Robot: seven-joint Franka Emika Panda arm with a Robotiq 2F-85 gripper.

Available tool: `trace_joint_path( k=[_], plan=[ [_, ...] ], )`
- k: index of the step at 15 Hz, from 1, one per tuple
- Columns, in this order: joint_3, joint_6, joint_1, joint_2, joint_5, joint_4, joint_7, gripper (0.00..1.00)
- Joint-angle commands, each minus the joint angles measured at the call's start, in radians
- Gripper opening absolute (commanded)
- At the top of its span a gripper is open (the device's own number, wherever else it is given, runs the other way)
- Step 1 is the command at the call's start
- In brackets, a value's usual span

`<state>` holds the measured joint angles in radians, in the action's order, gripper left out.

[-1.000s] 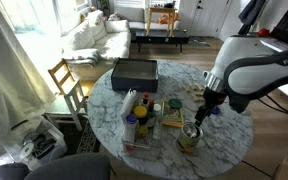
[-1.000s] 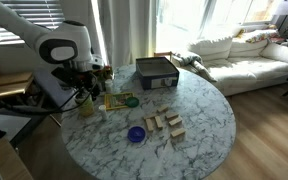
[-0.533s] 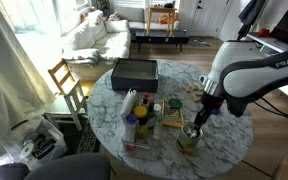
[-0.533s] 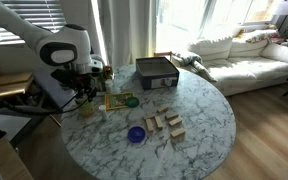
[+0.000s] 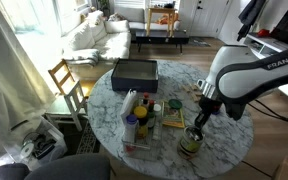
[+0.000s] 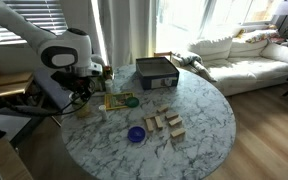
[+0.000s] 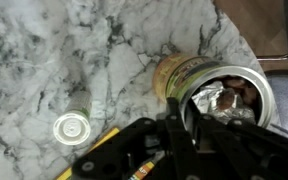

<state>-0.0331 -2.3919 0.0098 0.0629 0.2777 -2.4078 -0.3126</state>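
Observation:
An open tin can (image 7: 222, 92) with a yellow label and crumpled foil-like contents stands near the edge of the round marble table (image 5: 179, 85). My gripper (image 7: 181, 112) comes down on it from above. One finger sits outside the can wall and the other inside, the jaws pinched onto the near rim. In both exterior views the gripper (image 5: 195, 126) (image 6: 82, 93) sits right on top of the can (image 5: 190, 143) (image 6: 85, 107). The pads' contact is hidden by the black fingers.
A small white bottle stands on the marble beside the can. A yellow packet (image 6: 119, 101), bottles (image 5: 132, 108), a dark box (image 5: 135, 72), a blue bowl (image 6: 136, 134) and wooden blocks (image 6: 165, 124) share the table. A wooden chair (image 5: 66, 85) stands beside it.
The jaws went from wide open to closed on the can's rim. The gripper sank slightly onto the can; the can has shifted a little.

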Motion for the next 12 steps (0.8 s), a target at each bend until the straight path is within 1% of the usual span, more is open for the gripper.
trace_joint_path(
  k=[1, 7, 12],
  plan=[
    [-0.005, 0.017, -0.005, 0.015, 0.039, 0.014, -0.039, 0.03],
    [-0.007, 0.036, 0.001, -0.02, 0.009, 0.039, -0.004, 0.03],
    [-0.033, 0.082, 0.033, -0.081, -0.071, 0.117, 0.018, 0.03]
  ],
)
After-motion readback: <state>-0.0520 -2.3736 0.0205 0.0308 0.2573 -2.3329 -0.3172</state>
